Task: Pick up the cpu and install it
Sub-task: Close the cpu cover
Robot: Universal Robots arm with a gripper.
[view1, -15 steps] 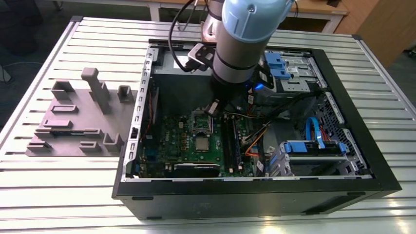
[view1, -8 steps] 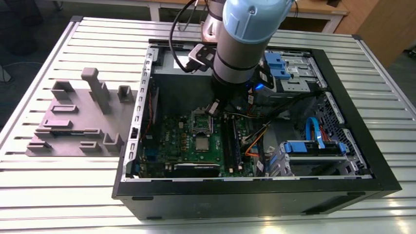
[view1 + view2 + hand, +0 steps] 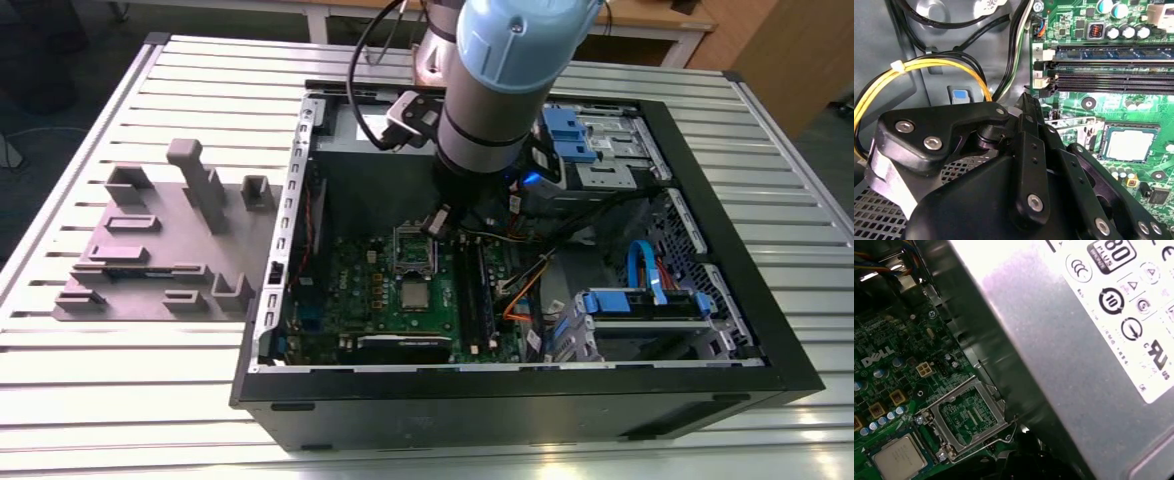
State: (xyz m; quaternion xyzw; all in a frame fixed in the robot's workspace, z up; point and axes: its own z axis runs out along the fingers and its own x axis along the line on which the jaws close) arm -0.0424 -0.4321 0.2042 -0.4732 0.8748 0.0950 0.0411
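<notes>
The cpu point(image 3: 416, 293) lies flat in its seat near the middle of the motherboard point(image 3: 350, 290), just beside the opened load plate point(image 3: 971, 415) and apart from the gripper point(image 3: 438, 222), which hangs above the plate inside the case point(image 3: 534, 400). The jaws are pressed together. The placing looks done or nearly so. To do it well, the chip should sit square and level. Any touch should be light and straight down, and the arm should keep off the yellow cables point(image 3: 944, 65) and memory slots point(image 3: 1114, 75)
</notes>
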